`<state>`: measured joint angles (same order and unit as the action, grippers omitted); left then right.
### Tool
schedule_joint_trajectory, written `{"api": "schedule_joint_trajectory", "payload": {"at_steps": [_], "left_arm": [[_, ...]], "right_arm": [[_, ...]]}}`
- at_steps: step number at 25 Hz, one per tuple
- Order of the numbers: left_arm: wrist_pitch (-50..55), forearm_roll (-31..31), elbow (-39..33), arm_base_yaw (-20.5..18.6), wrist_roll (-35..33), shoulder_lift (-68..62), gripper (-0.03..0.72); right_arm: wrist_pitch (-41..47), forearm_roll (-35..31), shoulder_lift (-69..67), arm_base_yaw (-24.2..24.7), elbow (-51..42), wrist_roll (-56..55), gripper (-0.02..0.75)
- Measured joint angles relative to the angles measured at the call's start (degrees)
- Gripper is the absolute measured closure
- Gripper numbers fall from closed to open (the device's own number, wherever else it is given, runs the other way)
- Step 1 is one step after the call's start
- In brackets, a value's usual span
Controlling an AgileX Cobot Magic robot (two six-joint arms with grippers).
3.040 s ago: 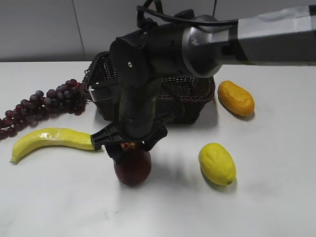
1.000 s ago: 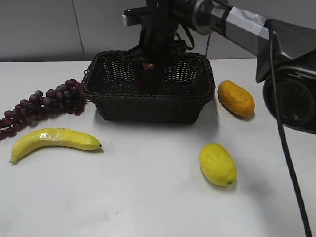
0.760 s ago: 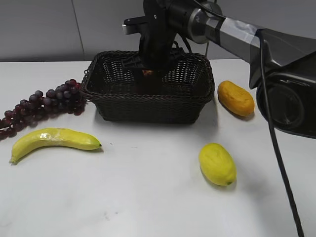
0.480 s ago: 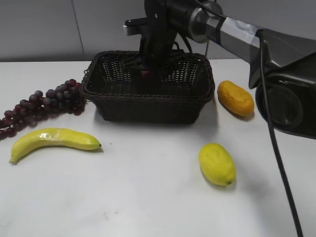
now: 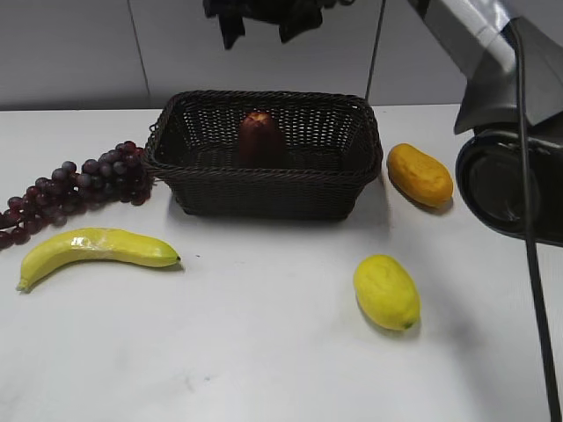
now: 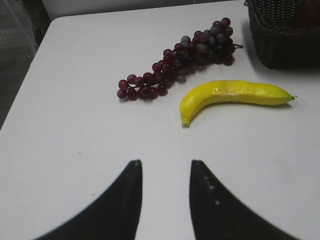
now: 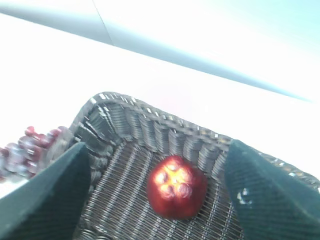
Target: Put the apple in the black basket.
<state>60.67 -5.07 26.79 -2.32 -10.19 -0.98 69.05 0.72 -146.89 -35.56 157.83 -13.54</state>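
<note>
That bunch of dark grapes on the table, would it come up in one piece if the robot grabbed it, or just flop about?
The grape bunch would probably sag and swing, since it sprawls long and loose across the table. Its round, glossy berries look slippery to pinch. The ask could be put of the banana too: one solid curved piece, likely stiff.

Dark red tapered apple (image 5: 260,138) upright inside the dark woven wicker basket (image 5: 264,189). Purple grape bunch (image 5: 75,187) left of it, curved yellow banana (image 5: 92,250) in front of those. Orange oval fruit (image 5: 420,174) right of the basket, yellow lemon (image 5: 386,291) nearer the front.
</note>
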Motion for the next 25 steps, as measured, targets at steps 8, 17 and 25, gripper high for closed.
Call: {"api": "schedule_joint_trajectory", "payload": {"at_steps": [8,17,25], "left_arm": [[0.0,0.0,0.0,0.0,0.0,0.0,0.451],[0.0,0.0,0.0,0.0,0.0,0.0,0.451],[0.0,0.0,0.0,0.0,0.0,0.0,0.451]], "right_arm": [[0.2,-0.4,3.3,0.0,9.0,0.2,0.115],[0.4,0.3,11.6,0.4,6.0,2.5,0.132],[0.5,7.2,27.5,2.6,-27.6,3.7,0.143]]}}
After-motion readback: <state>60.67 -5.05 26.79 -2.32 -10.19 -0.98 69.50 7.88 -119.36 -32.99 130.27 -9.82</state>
